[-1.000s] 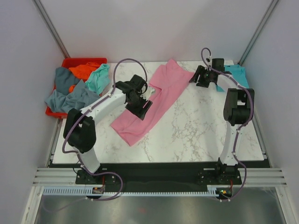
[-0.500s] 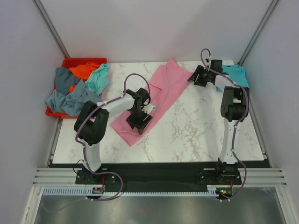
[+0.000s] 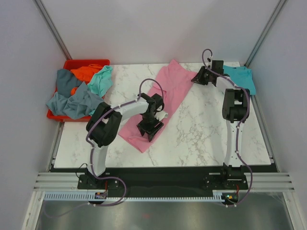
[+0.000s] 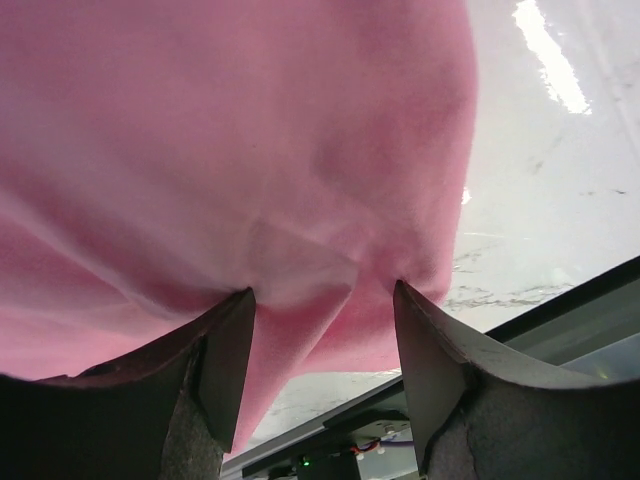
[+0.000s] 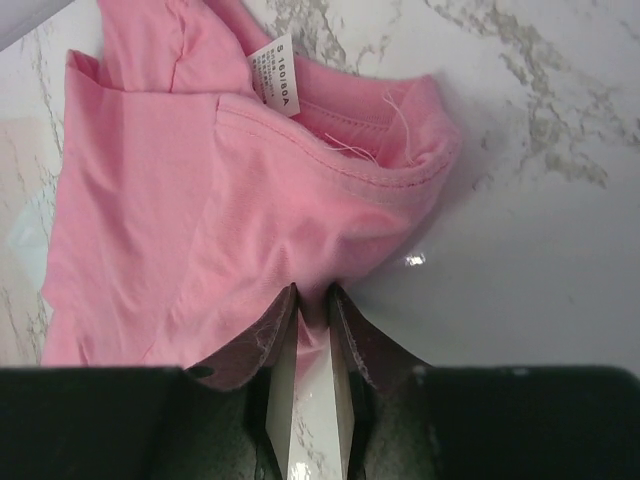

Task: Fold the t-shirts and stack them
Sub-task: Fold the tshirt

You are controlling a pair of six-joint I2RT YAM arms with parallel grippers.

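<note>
The pink t-shirt lies spread in a long slanting band on the marble table, running from the middle of the far edge down towards the near left corner. The left gripper stands on the near end of that band. Its fingers are spread apart, their tips pressing into the cloth, and a soft pucker of pink rises between them without being pinched. The right gripper is at the shirt's far right side, just beside the neck opening with its white size label. Its fingers are clenched almost together on a fold of the pink edge.

The teal t-shirt lies in the far right corner of the table. At the far left corner stands a red bin, with the grey-blue t-shirt, the orange t-shirt and the mint t-shirt heaped in it and spilling over its rim.
</note>
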